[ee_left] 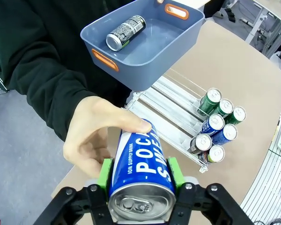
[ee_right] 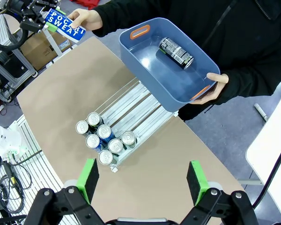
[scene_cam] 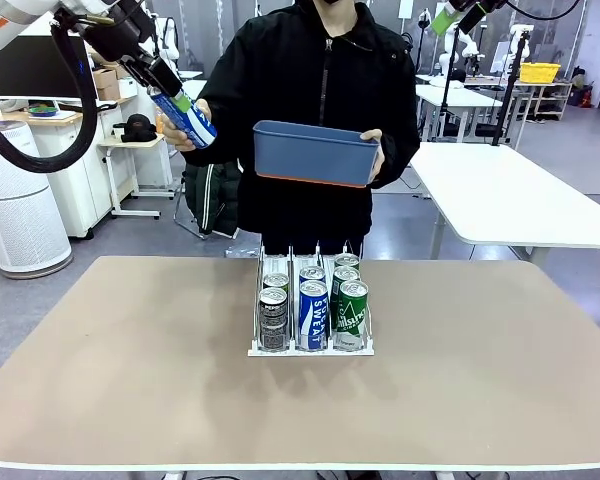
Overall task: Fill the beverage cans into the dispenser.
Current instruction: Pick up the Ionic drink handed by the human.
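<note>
The left gripper (ee_left: 139,174) pinches a blue can (ee_left: 141,161) between its green pads, high up at ten o'clock from the dispenser (scene_cam: 310,351). The can's white print reads "POCARI SWEAT" and "ION SUPPLY DRINK". A person's hand (ee_left: 91,140) grips the same can at its far end. Seven cans (ee_right: 105,131) stand at the near end of the dispenser on the table (scene_cam: 130,380); the front blue one shows "SWEAT". At twelve o'clock the person holds a blue bin (scene_cam: 315,152) with a dark can (ee_left: 125,32) lying in it. The right gripper (ee_right: 143,180) hangs spread wide above the table.
</note>
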Robot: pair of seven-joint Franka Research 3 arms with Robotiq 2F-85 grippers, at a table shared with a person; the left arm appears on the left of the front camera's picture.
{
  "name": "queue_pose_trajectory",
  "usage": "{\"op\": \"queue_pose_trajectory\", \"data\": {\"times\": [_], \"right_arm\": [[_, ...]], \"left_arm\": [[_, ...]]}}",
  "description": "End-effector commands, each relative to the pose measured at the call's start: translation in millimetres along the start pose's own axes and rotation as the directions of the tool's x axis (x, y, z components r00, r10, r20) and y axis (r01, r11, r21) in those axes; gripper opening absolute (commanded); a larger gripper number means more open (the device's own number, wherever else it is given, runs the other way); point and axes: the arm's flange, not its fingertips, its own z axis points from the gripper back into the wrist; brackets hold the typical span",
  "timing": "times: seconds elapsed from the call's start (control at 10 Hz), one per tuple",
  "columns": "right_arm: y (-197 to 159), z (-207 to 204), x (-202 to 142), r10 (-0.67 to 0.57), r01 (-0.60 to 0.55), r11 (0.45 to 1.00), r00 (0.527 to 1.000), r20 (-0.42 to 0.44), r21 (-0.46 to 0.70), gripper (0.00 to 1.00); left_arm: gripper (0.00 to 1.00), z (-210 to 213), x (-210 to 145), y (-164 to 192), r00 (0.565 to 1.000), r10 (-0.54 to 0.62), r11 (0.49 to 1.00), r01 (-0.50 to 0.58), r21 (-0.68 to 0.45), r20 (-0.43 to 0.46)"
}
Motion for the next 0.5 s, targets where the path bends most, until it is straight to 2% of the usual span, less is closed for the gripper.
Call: {"op": "queue_pose_trajectory", "data": {"times": [0.0,0.4], "right_arm": [[0.4,0.9,-0.4,0.000,0.000,1.000,1.000,-0.001,0.001,1.00],[0.4,0.9,-0.4,0.000,0.000,1.000,1.000,-0.001,0.001,1.00]], "left_arm": [[0.00,0.0,-3.4,2.7,1.000,0.001,1.000,-0.001,-0.004,0.005],[0.00,0.0,-3.4,2.7,1.000,0.001,1.000,-0.001,-0.004,0.005]]}}
